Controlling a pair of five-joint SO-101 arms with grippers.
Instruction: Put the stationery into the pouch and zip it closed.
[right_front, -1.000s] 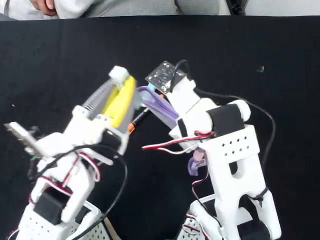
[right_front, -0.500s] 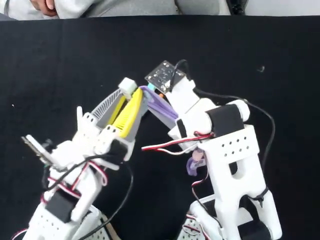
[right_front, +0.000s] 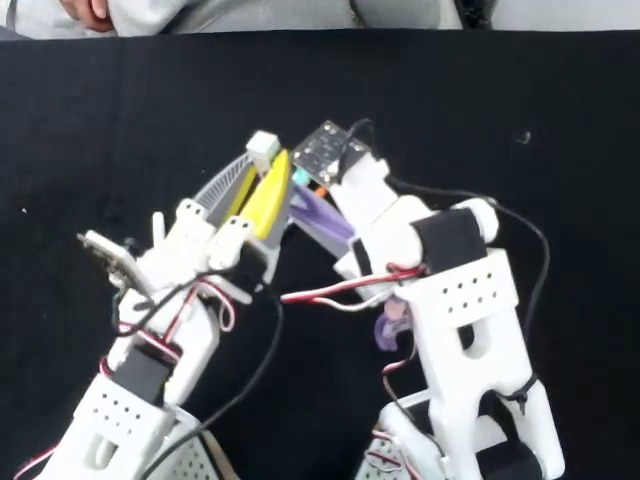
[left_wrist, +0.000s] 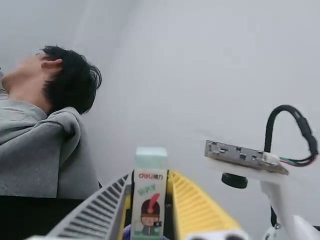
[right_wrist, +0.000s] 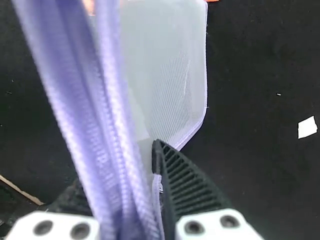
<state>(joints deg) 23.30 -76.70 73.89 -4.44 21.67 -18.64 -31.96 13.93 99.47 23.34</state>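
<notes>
The left gripper (right_front: 262, 162), pinching a mint eraser (right_front: 263, 147), now sits farther right, beside the purple mesh pouch (right_front: 322, 215) clamped in the right gripper (right_wrist: 132, 172), likely ready for insertion.

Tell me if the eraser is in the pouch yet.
Out: the eraser is clamped in the left pincer, beside the pouch.

Black table (right_front: 120, 120), one scrap (right_wrist: 307, 127) (white) — small
</notes>
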